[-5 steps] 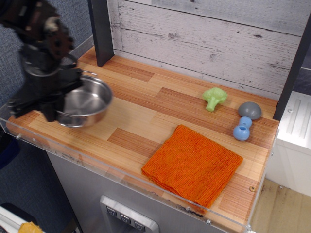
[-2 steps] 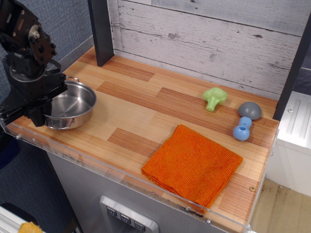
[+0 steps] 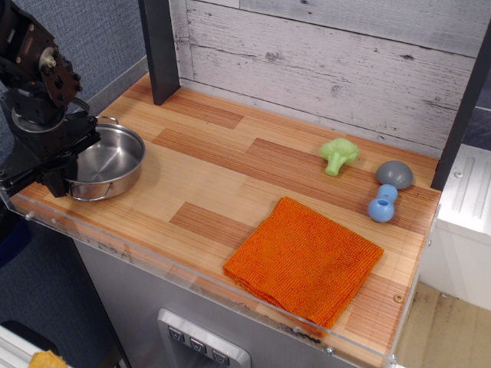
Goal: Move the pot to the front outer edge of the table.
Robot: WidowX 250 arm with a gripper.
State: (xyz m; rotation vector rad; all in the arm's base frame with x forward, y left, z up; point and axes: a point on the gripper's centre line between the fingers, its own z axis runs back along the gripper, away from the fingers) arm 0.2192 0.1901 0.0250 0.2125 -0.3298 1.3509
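Note:
The small shiny steel pot [image 3: 113, 161] is at the front left corner of the wooden table [image 3: 230, 180], close to the clear acrylic rim [image 3: 146, 257]. It looks level and resting on or just above the planks. One wire loop handle shows at its far side and one at its near side. My black gripper [image 3: 61, 162] is at the pot's left rim and appears shut on it. The fingertips are partly hidden by the arm's own body.
An orange cloth [image 3: 304, 259] lies at the front right. A green toy broccoli [image 3: 338, 156], a grey dome [image 3: 394, 173] and a blue dumbbell-shaped toy [image 3: 382, 203] sit at the back right. A dark post [image 3: 159, 50] stands at the back left.
The gripper has carried the pot left and down towards the front left corner, from a tilted, lifted pose to level at the table's surface.

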